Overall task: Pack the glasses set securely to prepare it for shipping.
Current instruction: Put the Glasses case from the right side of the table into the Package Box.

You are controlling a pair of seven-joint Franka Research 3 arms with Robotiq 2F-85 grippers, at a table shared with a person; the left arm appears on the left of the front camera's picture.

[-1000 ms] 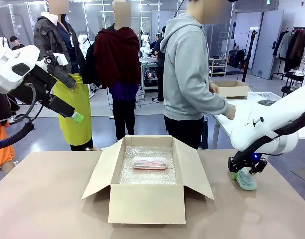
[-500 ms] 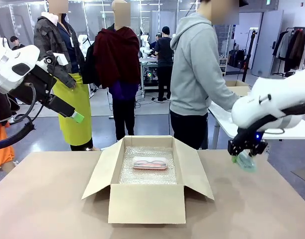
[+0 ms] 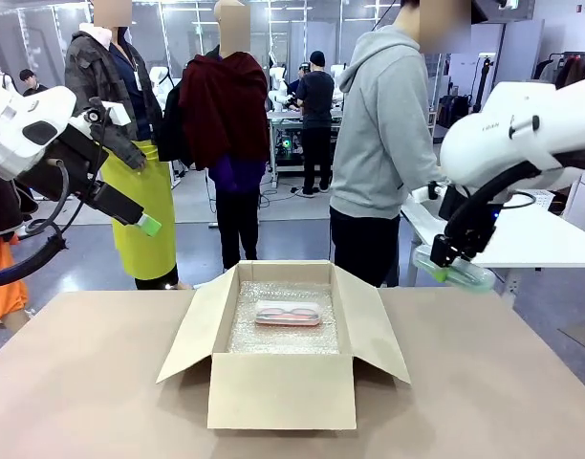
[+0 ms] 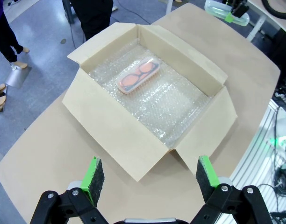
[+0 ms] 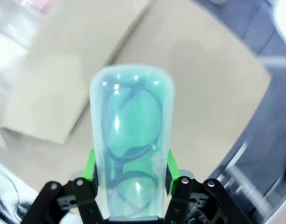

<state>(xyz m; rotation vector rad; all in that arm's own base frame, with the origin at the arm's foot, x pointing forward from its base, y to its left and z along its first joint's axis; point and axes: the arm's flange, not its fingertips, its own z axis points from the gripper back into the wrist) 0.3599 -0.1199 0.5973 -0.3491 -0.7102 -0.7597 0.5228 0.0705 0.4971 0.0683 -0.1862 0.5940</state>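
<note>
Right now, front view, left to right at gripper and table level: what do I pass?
left gripper, open, raised off the table → cardboard box, flaps open, with the pale pink case on bubble wrap inside → right gripper shut on the mint green case, held in the air.

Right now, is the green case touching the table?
Apart. The front view shows the right gripper holding the mint green case high above the table.

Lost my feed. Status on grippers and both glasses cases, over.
Left gripper open, raised. Right gripper shut on mint green case, airborne right of the cardboard box. Pink case inside on bubble wrap. Flaps open, nothing in the way.
</note>
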